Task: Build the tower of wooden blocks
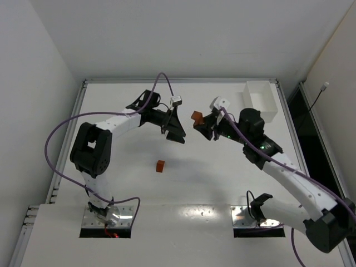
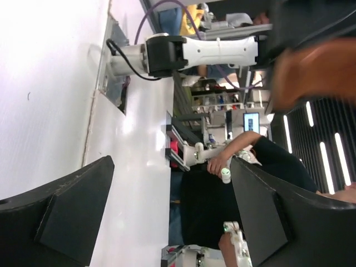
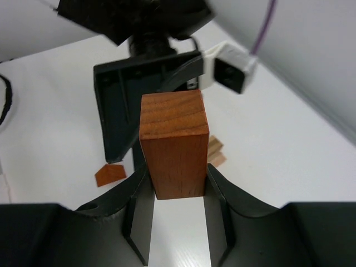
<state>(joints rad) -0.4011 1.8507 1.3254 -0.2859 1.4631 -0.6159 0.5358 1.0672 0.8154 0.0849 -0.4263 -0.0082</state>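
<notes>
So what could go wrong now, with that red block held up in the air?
The right claw pinches only one end of the reddish-brown block, so it might tilt or slip out and drop onto the table. The left claw hangs open very close in front of it, so the two claws could bump and knock the block loose.

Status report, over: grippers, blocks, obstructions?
Left gripper open, empty. Right gripper shut on reddish-brown block, aloft. Another reddish block lies on table. Left gripper directly ahead.

Reddish-brown block, black right claw
</notes>
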